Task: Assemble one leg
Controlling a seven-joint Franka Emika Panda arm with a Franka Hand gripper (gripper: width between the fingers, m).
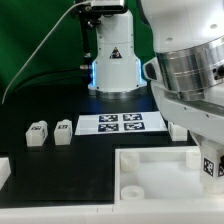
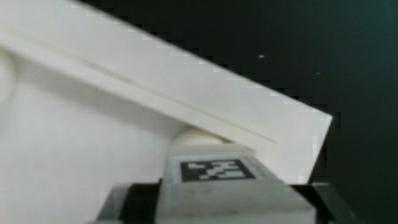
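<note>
Now, clamped on the leg [image 2: 217, 168] with the hand [image 2: 221, 200], low at the lower right of the exterior view, just over the white tray piece [image 1: 150, 160]. Looked to call for a square, upright line onto the tray's corner and a slow, straight push. Sat close beside the raised rim [image 2: 160, 90]. Had open desk [image 1: 60, 172] toward lower left; stood well apart from two spare legs [image 1: 38, 133] and the marker board [image 1: 120, 123].

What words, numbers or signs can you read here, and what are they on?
No words or numbers can be read anywhere.
Dark triangle sign, inside too blurred to read: on the robot base.
Black-and-white square tags, patterns not letters: on the marker board, the loose legs, and the leg in the claw.
</note>
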